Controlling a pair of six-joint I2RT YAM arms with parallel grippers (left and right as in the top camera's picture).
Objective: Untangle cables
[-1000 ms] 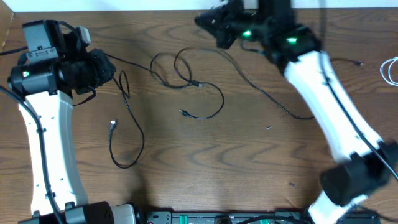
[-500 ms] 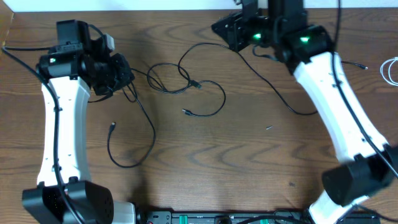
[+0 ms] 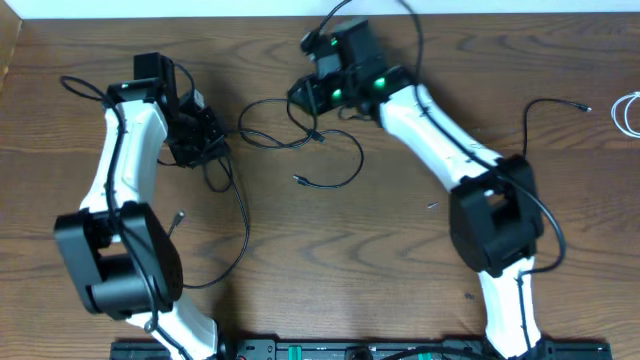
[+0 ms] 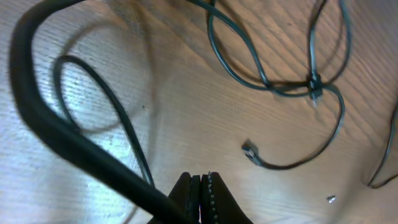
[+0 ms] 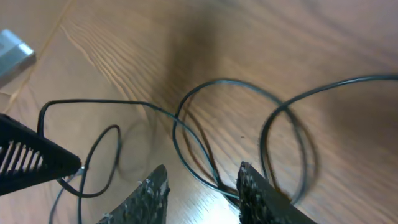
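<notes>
A brown wood-grain worktop [image 3: 400,250] fills the overhead view, with a pale white strip [image 3: 200,8] along its far edge and a dark equipment bar [image 3: 350,350] at its near edge. The thin black cables [image 3: 335,170] lie loosely looped across the upper middle, one strand trailing down the left side and another arching right to a small plug [image 3: 581,104]. A coiled white cable [image 3: 630,112] sits apart at the right edge. The white-and-black left arm [image 3: 125,170] has its jaws pressed together, and a thin cord runs right up beside them; whether it is nipped cannot be told. The right arm [image 3: 440,130] holds its jaws spread just above the overlapping loops, a strand passing through the gap. A second ago the left arm stood at the left edge and the right arm reached toward the upper middle. Both have since swung inward over the tangle, the right jaws have parted, and the rightward strand has come into fuller view.
</notes>
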